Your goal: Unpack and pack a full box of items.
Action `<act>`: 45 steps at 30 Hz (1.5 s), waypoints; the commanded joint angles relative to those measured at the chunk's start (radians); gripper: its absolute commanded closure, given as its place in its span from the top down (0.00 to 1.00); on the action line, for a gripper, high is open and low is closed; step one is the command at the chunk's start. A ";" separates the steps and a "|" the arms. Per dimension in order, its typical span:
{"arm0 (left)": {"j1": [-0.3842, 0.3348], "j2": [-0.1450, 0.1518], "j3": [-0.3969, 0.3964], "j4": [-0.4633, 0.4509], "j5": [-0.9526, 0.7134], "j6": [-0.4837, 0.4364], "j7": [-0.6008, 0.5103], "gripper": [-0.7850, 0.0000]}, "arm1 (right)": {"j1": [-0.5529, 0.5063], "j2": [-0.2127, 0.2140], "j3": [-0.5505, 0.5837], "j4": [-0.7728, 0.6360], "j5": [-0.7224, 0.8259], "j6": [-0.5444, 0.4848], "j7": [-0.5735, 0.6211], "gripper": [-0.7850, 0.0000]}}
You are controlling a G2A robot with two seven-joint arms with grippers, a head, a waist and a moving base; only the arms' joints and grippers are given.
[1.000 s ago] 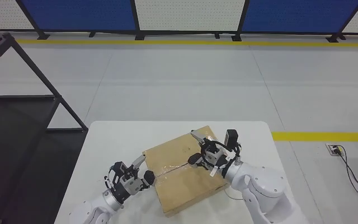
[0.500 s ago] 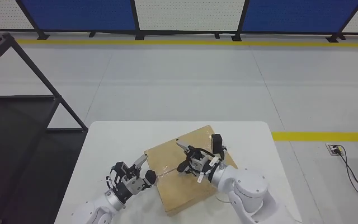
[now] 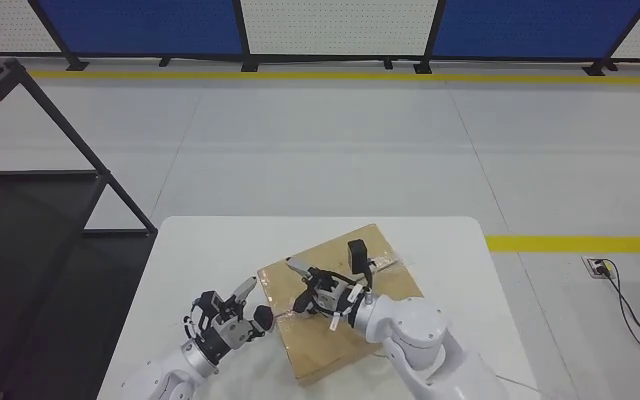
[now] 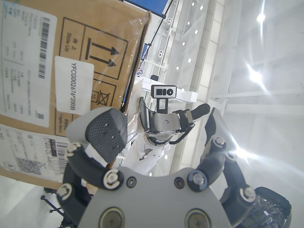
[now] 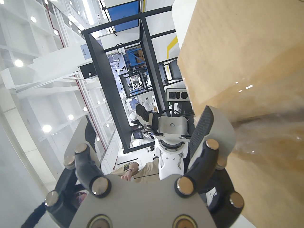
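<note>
A sealed brown cardboard box [image 3: 318, 352] lies at an angle on the white table [image 3: 200, 250], with clear tape along its top seam. My left gripper [image 3: 255, 302] is open at the box's left edge by the seam's end. In the left wrist view the left gripper [image 4: 161, 124] has one finger [image 4: 106, 131] against the labelled box side [image 4: 35, 72]. My right gripper [image 3: 303, 283] is open above the left part of the box top. In the right wrist view the right gripper [image 5: 147, 119] has one finger [image 5: 205, 131] beside the taped box top [image 5: 249, 60].
A black metal rack [image 3: 60, 200] stands off the table's left side. Bare table lies behind the box and to its left. The two grippers face each other a short way apart across the box's left edge.
My right gripper has slid left across the box top, from its right part to near its left edge. The left gripper has barely moved.
</note>
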 commanded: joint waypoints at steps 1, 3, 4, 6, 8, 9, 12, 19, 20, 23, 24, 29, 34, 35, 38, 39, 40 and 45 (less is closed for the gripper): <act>0.000 0.000 -0.001 -0.001 0.000 0.001 -0.002 1.00 | 0.002 0.000 -0.001 0.007 -0.010 0.014 -0.006 1.00; 0.000 0.000 -0.002 -0.002 0.000 0.001 -0.002 1.00 | 0.002 -0.001 -0.001 0.011 -0.011 0.029 -0.013 1.00; 0.001 0.000 -0.002 -0.003 0.000 0.002 -0.003 1.00 | 0.004 -0.002 -0.001 0.013 -0.011 0.036 -0.015 1.00; 0.000 0.000 -0.002 -0.004 0.000 0.003 -0.002 1.00 | 0.003 -0.002 -0.001 0.011 -0.017 0.043 -0.021 1.00; -0.001 0.000 0.001 -0.007 -0.002 0.003 0.000 1.00 | -0.001 -0.003 0.001 0.005 -0.023 0.043 -0.035 1.00; -0.001 -0.001 0.003 -0.009 -0.002 0.003 0.002 1.00 | -0.004 -0.003 0.003 0.000 -0.023 0.041 -0.040 1.00; -0.004 -0.002 0.010 -0.013 -0.005 0.005 0.006 1.00 | -0.014 -0.004 0.011 -0.009 -0.024 0.033 -0.055 1.00; -0.007 -0.004 0.020 -0.018 -0.004 0.003 0.010 1.00 | -0.026 -0.006 0.024 -0.006 -0.020 0.024 -0.078 1.00; -0.007 -0.004 0.020 -0.019 -0.004 0.002 0.011 1.00 | -0.026 -0.007 0.026 -0.003 -0.017 0.022 -0.079 1.00; -0.003 -0.004 0.018 -0.020 -0.003 -0.001 0.013 1.00 | -0.025 -0.008 0.031 0.005 -0.014 0.026 -0.079 1.00; -0.001 -0.004 0.017 -0.020 -0.004 -0.002 0.012 1.00 | -0.025 -0.008 0.031 0.008 -0.015 0.028 -0.078 1.00; 0.014 -0.002 -0.003 -0.027 -0.010 -0.013 0.015 1.00 | -0.023 -0.010 0.033 0.020 -0.014 0.035 -0.078 1.00; 0.031 -0.001 -0.024 -0.046 -0.026 -0.024 0.016 1.00 | -0.022 -0.012 0.035 0.025 -0.018 0.040 -0.081 1.00; 0.034 -0.001 -0.027 -0.052 -0.027 -0.026 0.016 1.00 | -0.022 -0.012 0.036 0.025 -0.020 0.040 -0.084 1.00; 0.043 0.000 -0.029 -0.072 -0.029 -0.029 0.014 1.00 | -0.024 -0.013 0.039 0.026 -0.021 0.042 -0.087 1.00; 0.047 0.000 -0.030 -0.081 -0.029 -0.031 0.013 1.00 | -0.024 -0.013 0.039 0.026 -0.023 0.043 -0.088 1.00; 0.050 0.000 -0.030 -0.087 -0.028 -0.032 0.012 1.00 | -0.025 -0.013 0.039 0.026 -0.024 0.044 -0.089 1.00; 0.063 -0.001 -0.029 -0.118 -0.034 -0.044 0.006 1.00 | -0.028 -0.015 0.040 0.024 -0.029 0.044 -0.098 1.00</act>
